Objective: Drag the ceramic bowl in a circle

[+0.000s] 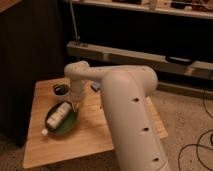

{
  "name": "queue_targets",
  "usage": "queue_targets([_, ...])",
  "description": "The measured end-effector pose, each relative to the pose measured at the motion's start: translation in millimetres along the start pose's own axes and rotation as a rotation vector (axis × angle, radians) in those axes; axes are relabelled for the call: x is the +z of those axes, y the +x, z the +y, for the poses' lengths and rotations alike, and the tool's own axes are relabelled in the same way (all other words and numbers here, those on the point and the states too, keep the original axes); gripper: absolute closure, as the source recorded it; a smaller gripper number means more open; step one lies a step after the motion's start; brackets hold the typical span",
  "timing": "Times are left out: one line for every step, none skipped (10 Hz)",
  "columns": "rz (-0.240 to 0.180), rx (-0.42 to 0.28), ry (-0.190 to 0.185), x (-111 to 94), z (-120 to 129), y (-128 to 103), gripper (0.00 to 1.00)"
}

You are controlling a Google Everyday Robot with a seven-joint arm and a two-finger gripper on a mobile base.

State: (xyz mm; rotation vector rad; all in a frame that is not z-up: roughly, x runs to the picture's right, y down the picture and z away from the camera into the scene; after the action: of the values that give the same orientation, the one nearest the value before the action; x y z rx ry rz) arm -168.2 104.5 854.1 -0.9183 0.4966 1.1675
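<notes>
The ceramic bowl is a wide, shallow green dish on the left part of the wooden table. A white bottle lies in it. My arm reaches down from the right, over the table. My gripper comes down onto the bowl's right rim and is shut on it. A small white cup with a dark inside stands just behind the bowl, close to the arm.
A small blue object lies at the back of the table, partly behind my arm. A dark cabinet stands to the left and a low metal shelf runs behind. Cables lie on the floor at right.
</notes>
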Motion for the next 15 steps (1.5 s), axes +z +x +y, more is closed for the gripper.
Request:
queue_targets([0.002, 0.019, 0.012, -3.3, -4.5, -11.9, 1.0])
queue_targets([0.006, 0.044, 0.022, -5.3, -12.3, -16.6, 1.0])
queue_targets([0.009, 0.067, 0.03, -7.1, -21.8, -17.8, 1.0])
queue_targets([0.014, 0.099, 0.039, -8.5, -37.9, -13.2, 1.0])
queue_targets([0.018, 0.128, 0.045, -9.9, -55.1, -4.5, 1.0])
queue_targets([0.021, 0.157, 0.052, -10.9, -75.9, 8.6, 1.0])
queue_targets([0.023, 0.186, 0.057, -11.9, -98.4, 24.2, 1.0])
queue_targets([0.026, 0.219, 0.063, -12.9, -123.5, 42.1, 1.0])
queue_targets([0.028, 0.242, 0.068, -13.7, -141.0, 55.4, 1.0])
queue_targets([0.033, 0.27, 0.078, -15.0, -163.7, 72.9, 1.0])
queue_targets([0.04, 0.277, 0.102, -16.8, -183.9, 92.3, 1.0])
queue_targets([0.047, 0.261, 0.118, -15.0, -190.1, 107.1, 1.0])
queue_targets([0.052, 0.241, 0.132, -12.1, -189.2, 119.6, 1.0])
queue_targets([0.054, 0.21, 0.144, -7.0, -181.7, 135.6, 1.0])
queue_targets([0.057, 0.177, 0.158, -0.5, -167.3, 150.4, 1.0])
